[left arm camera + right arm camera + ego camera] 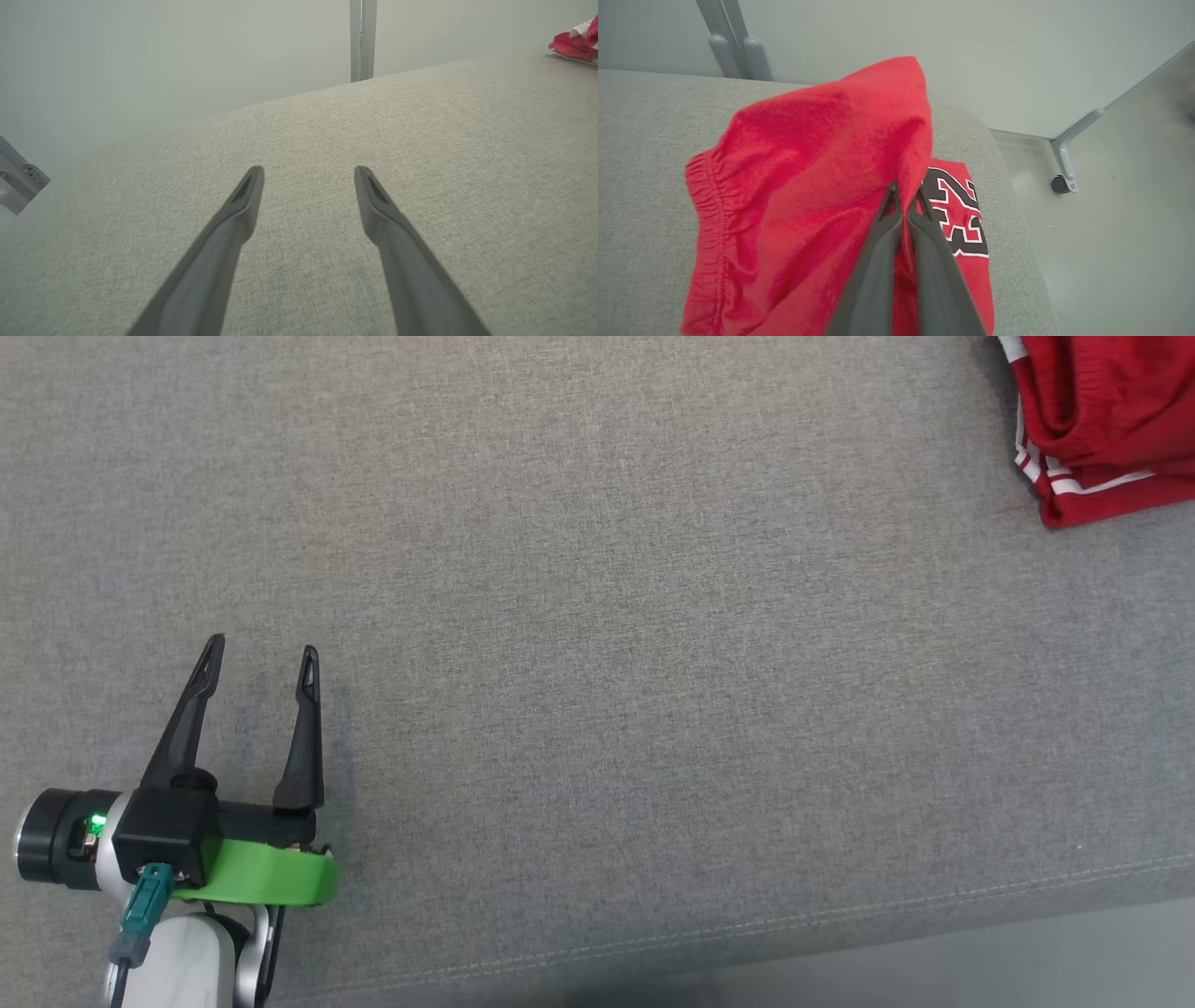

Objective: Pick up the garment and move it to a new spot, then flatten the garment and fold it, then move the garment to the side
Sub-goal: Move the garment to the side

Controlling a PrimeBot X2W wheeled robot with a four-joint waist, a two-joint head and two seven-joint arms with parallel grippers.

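**Right pincer (906, 189) nips a fold of the red garment (798, 177) at the corner of the grey cushion (644, 140)**

Its two dark fingers (873, 261) lie pressed together, tips closed on a ridge of red cloth that stands up from the heap and peaks just beyond them. Seen along the right pincer, the garment's long axis runs roughly with the fingers, from under the wrist out past the tips. A gathered elastic waistband (703, 210) edges it left of the fingers, about parallel to them. A black, white-edged number 23 (957, 214) lies just right of the tips, its digits turned sideways. The rest of the cloth lies rumpled on the cushion.

The left pincer (262, 646) hangs over plain grey weave, well apart from the garment, fingers spread wide with nothing between them. From it the garment (572, 45) is a small red patch far ahead and off to the right. White stripes (1100, 485) trim the edge that faces the left pincer.

The cushion is coarse woven fabric with a stitched seam (840, 915) near its front edge, to the right of the left pincer's wrist. Right of the right pincer the cushion rounds off and a pale glossy floor (1111, 242) begins, with a grey metal frame leg (1063, 161) on a small castor (1059, 185). Ahead of the left pincer a pale wall (140, 56) and an upright grey post (362, 42) stand beyond the cushion's far edge. A metal bracket (18, 179) shows off to its left.
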